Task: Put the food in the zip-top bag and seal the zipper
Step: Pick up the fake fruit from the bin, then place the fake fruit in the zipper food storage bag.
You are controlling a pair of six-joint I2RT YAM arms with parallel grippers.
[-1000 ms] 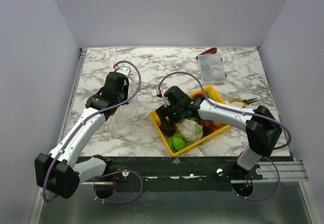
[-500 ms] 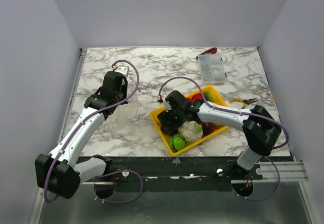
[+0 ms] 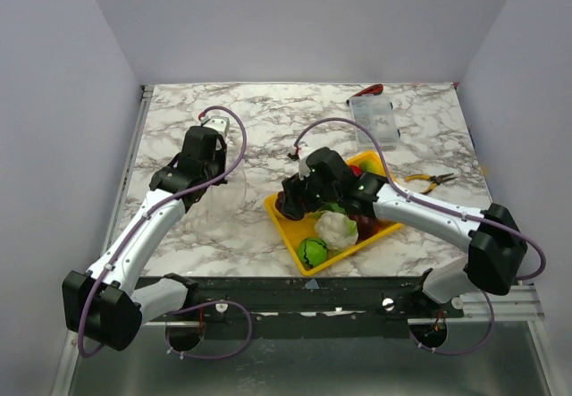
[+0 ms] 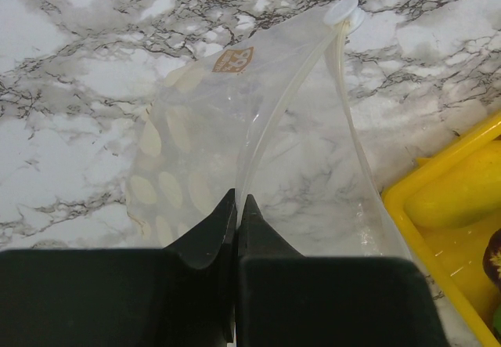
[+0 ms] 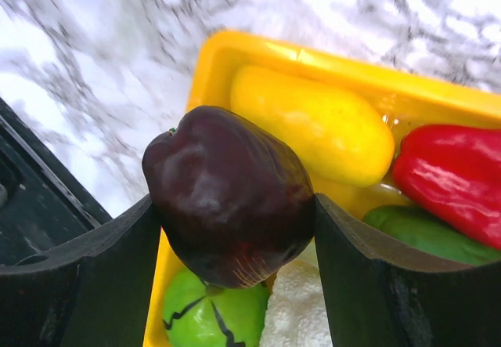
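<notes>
The table (image 3: 268, 119) is white marble with grey veins, smooth and flat. It stands in a bare booth of plain pale walls. The yellow tray (image 3: 286, 238) is my landmark, a shallow rectangle of glossy hard plastic with a raised rim, lying askew on the marble.

My right gripper (image 5: 235, 237) hangs over the tray's left corner with its black fingers pressed against both sides of the dark purple piece (image 5: 227, 182). That piece is rounded, shiny and lobed like a small pepper, and it is off the tray floor. Inside the tray, under it, lie a smooth yellow-orange piece (image 5: 313, 124) along the far rim, a glossy red pepper (image 5: 454, 167), a dark green piece (image 5: 415, 233), a lime-green ball with black lines (image 5: 211, 316) and the bumpy white cauliflower (image 5: 293, 316).

Left of the tray, just beside its rim, the zip-top bag (image 4: 196, 151) hangs over the marble. It is thin, clear and floppy, with pale oval dots and a small orange label. My left gripper (image 4: 236, 204) is pinched tight on its mouth edge, with no gap between the jaws. The zipper (image 4: 275, 116) runs as a narrow cloudy strip from my fingertips to a round white tab. The mouth gapes toward the tray.

Beyond the tray's far side sit a rigid clear compartment box (image 3: 374, 121) and yellow-handled pliers (image 3: 429, 180).
</notes>
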